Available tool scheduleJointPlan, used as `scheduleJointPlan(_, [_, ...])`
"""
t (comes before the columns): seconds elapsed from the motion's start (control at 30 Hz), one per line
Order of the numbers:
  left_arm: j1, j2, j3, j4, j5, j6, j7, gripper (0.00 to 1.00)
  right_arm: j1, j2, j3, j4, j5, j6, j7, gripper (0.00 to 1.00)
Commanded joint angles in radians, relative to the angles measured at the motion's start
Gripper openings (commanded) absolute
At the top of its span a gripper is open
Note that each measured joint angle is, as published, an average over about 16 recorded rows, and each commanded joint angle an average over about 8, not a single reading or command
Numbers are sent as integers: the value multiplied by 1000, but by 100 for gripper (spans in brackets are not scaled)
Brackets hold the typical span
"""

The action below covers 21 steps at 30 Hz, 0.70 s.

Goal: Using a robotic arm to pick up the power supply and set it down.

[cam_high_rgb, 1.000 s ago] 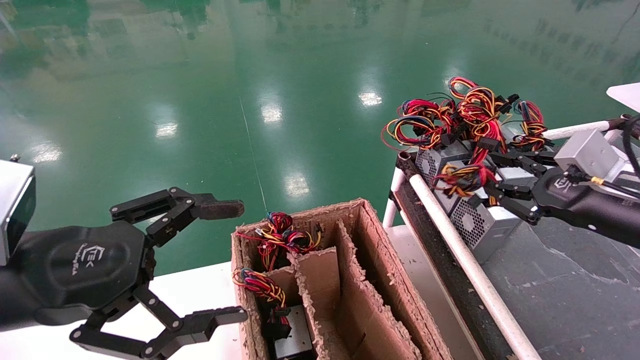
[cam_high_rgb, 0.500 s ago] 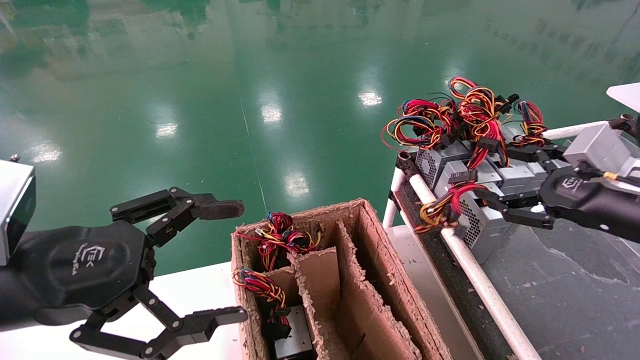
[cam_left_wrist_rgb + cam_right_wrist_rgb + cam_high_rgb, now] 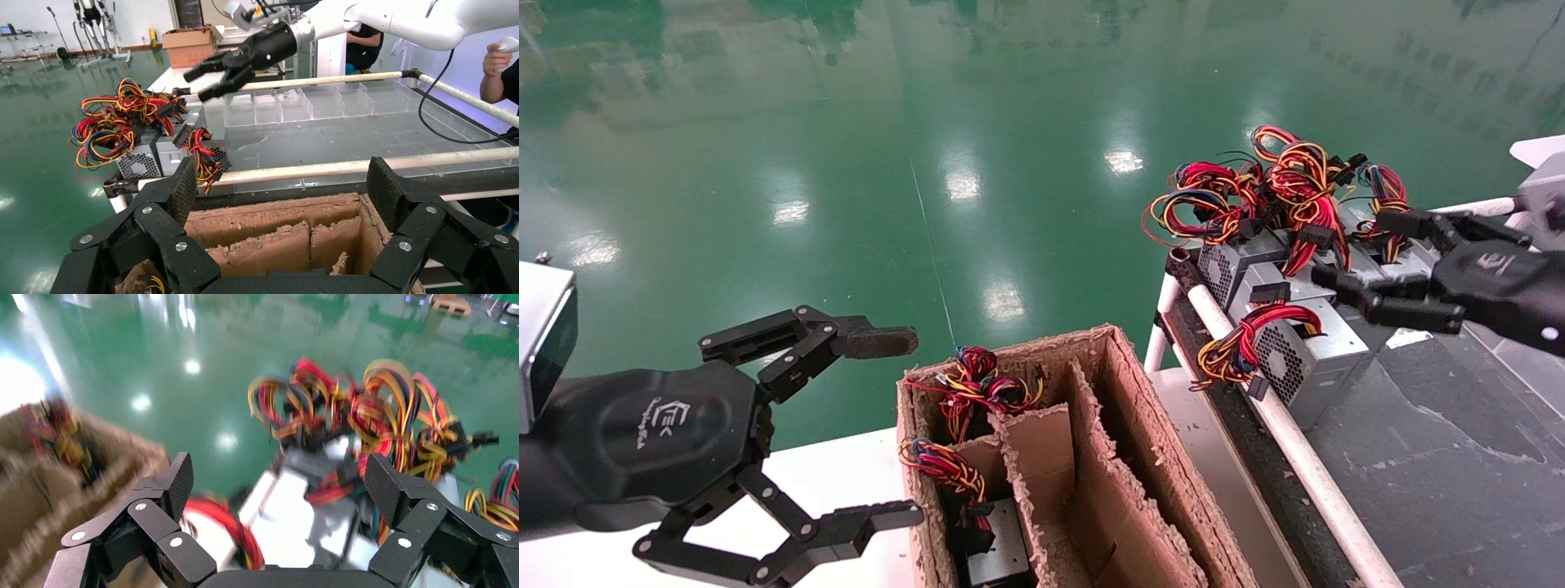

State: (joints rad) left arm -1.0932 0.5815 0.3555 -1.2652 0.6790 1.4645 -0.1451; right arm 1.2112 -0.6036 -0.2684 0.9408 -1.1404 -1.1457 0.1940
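Power supply (image 3: 1307, 359): grey perforated box trailing red and yellow wires.

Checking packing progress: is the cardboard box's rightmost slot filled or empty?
Empty: the brown divided cardboard box shows bare walls in that slot, while its leftmost slot holds a grey metal power supply.
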Motion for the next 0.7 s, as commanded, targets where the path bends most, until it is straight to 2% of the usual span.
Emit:
scheduleJointPlan(0.03, [0, 0, 0, 0, 0, 0, 0, 100, 5, -5, 10, -26, 24, -8, 6, 100])
scheduleJointPlan(0.17, [0, 0, 0, 0, 0, 0, 0, 100, 4, -10, 16, -32, 57, -27, 9, 100])
scheduleJointPlan(0.7, [0, 0, 0, 0, 0, 0, 0, 100, -34, -9, 8, 69, 152, -114, 5, 100])
